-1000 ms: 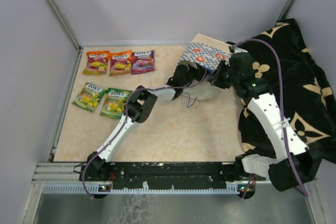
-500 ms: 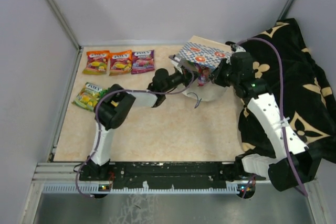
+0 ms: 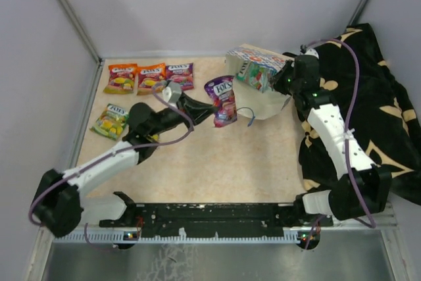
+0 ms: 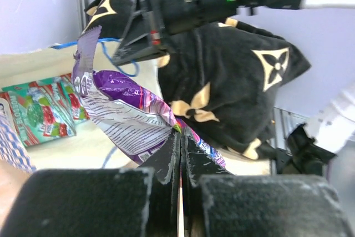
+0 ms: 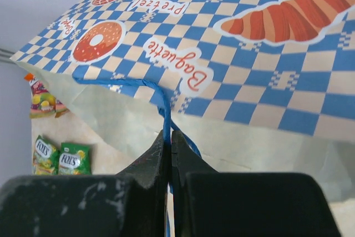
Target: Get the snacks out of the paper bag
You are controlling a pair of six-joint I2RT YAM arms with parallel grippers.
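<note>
The paper bag (image 3: 263,90) lies on its side at the back of the table with its mouth toward the left; its checked side fills the right wrist view (image 5: 233,43). My right gripper (image 5: 169,137) is shut on the bag's blue cord handle (image 5: 165,112) and holds the mouth up. My left gripper (image 3: 204,111) is shut on a purple snack packet (image 3: 221,99), held just left of the bag's mouth; it also shows in the left wrist view (image 4: 127,117). A teal packet (image 3: 253,74) shows inside the bag, also in the left wrist view (image 4: 41,109). Several packets (image 3: 150,78) lie at the back left.
A black cloth with gold flower marks (image 3: 368,110) covers the right side of the table, under and behind my right arm. Two green packets (image 3: 112,120) lie near the left edge, one partly hidden by my left arm. Grey walls close the back and sides.
My left gripper has come out of the bag's mouth and moved left with the purple packet in it. The left arm has swung out to the left. The right gripper keeps its hold on the handle.
</note>
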